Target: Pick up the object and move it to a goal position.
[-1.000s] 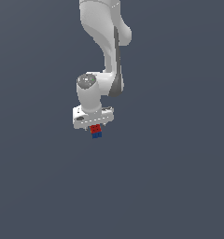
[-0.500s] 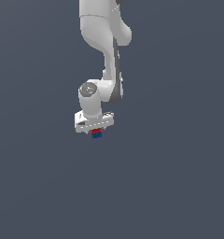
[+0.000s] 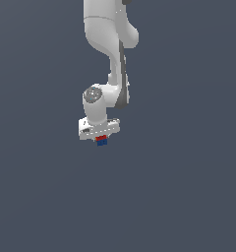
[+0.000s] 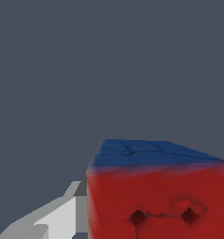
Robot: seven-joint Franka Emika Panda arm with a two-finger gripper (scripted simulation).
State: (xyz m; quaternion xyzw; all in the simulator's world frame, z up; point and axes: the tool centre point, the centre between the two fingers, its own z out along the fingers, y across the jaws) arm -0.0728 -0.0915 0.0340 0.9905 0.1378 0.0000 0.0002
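The object is a tiny block, red on its upper half and blue below. It sits right under the white gripper of the arm, still resting on the dark grey floor. The gripper is shut on it. In the wrist view the block fills the near corner, red face with small dark dots close to the camera and the blue part beyond it. One light grey finger shows beside it. The other finger is hidden by the block.
The white arm comes down from the top of the exterior view. The plain dark grey floor fills the rest of both views. No goal marker shows.
The gripper has come down a little. The fingers have closed on the block.
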